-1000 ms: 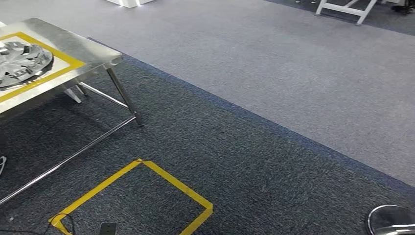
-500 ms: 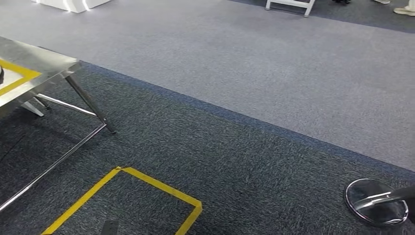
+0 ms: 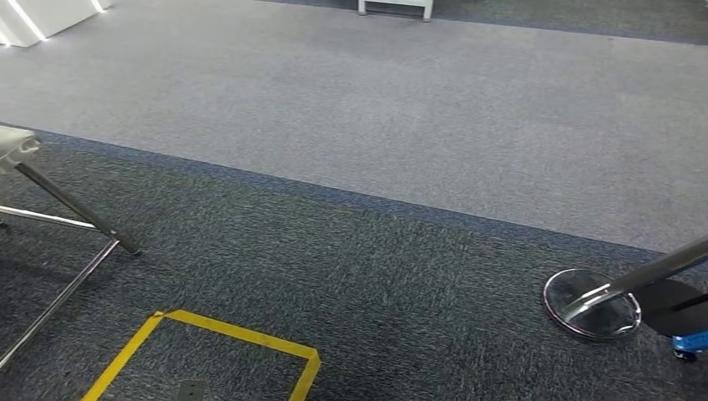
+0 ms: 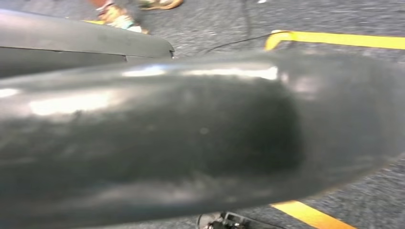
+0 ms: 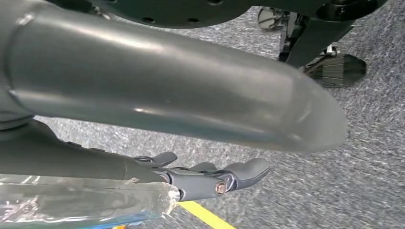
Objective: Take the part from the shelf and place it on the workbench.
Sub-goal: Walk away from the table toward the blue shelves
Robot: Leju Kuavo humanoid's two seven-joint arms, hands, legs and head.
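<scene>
Nearest you, your right hand (image 5: 210, 179) hangs at your side with its fingers loosely extended and nothing visibly between them; your left hand's state you cannot tell. On the dark carpet ahead lies a yellow tape square (image 3: 209, 355), with a corner of the steel worktop (image 3: 17, 146) at the left and a chrome stand base (image 3: 591, 305) at the right. Beyond is grey floor. Only a blue edge of the shelf shows at the right and no part appears, so fetching seems yet to begin.

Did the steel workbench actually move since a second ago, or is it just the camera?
No. The workbench slid left together with the yellow floor tape and the carpet seam; the whole view shifted, so the camera turned right.
</scene>
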